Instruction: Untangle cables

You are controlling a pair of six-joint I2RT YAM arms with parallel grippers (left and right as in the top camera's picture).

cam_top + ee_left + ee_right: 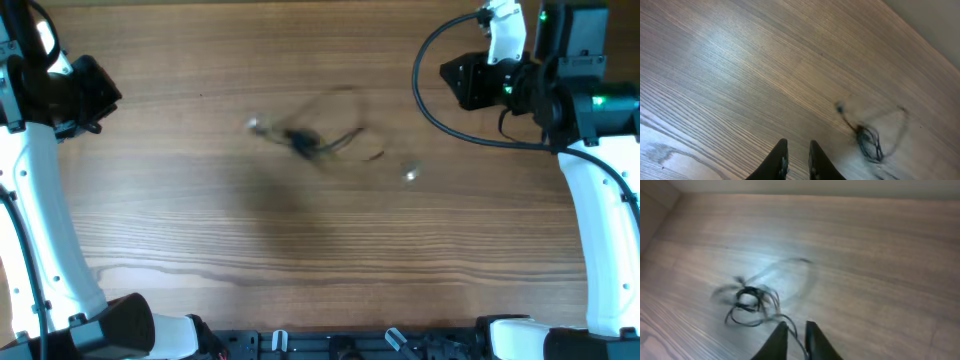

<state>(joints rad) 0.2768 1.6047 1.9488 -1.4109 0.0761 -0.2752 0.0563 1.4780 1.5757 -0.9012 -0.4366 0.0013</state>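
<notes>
Overhead gives you the wooden worktop with the cables in a small dark, smeared knot just above centre. Faint loops trail from it toward the upper right. A small pale piece lies apart from the knot, to its lower right, and is too blurred to identify.

You have bare wood on every side of the tangle: a wide stretch to the left, the whole lower half of the frame, and a narrower band above it up to the top edge. The left arm sits at the upper left edge and the right arm at the upper right, both well apart from the cables. A black hose loop bulges from the right arm toward the centre.

In the left wrist view, your left pincer is drawn nearly together, with only a thin slit between the fingers and nothing in it. The cables lie to the lower right, near the worktop's far edge, which cuts diagonally across the upper right corner.

In the right wrist view, the cables lie left of centre, with open wood to the right and the worktop's edge along the top. The right pincer is also narrow. One strand runs down to its fingers, but merely passes behind them.
</notes>
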